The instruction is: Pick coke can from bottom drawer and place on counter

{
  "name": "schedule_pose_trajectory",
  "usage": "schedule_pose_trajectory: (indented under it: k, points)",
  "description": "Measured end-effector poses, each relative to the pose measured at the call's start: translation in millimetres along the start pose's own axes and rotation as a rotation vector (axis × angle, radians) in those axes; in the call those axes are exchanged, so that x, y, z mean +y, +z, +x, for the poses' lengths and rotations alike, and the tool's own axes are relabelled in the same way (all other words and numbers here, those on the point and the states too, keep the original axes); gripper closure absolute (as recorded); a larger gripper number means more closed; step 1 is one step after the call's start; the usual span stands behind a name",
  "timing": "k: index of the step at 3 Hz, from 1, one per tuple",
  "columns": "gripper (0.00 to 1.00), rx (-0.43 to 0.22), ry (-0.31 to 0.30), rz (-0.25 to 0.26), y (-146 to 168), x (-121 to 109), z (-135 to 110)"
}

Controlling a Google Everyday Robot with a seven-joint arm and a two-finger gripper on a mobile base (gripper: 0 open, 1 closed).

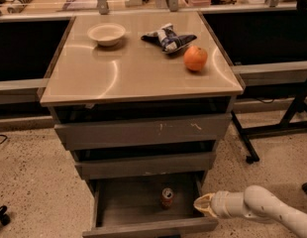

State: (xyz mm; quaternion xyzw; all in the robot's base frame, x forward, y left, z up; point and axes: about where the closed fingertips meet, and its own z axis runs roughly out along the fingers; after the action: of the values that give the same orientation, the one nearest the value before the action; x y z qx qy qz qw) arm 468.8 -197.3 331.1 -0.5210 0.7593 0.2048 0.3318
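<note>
The coke can (167,197) stands upright inside the open bottom drawer (124,209), right of the drawer's middle. My gripper (199,204) comes in from the lower right on a white arm and sits at the drawer's right side, a short way right of the can and apart from it. The counter (128,68) is the beige top of the grey cabinet above.
On the counter sit a white bowl (106,33), a crumpled blue-and-white bag (168,37) and an orange (195,58). Two closed grey drawers (141,130) are above the open one. Black table legs (292,113) stand to the right.
</note>
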Motion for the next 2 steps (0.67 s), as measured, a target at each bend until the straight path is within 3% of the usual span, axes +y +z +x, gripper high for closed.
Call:
schedule_pose_trajectory:
  k: [2]
  points:
    - [1.00, -0.084, -0.067, -0.045, 67, -8, -18]
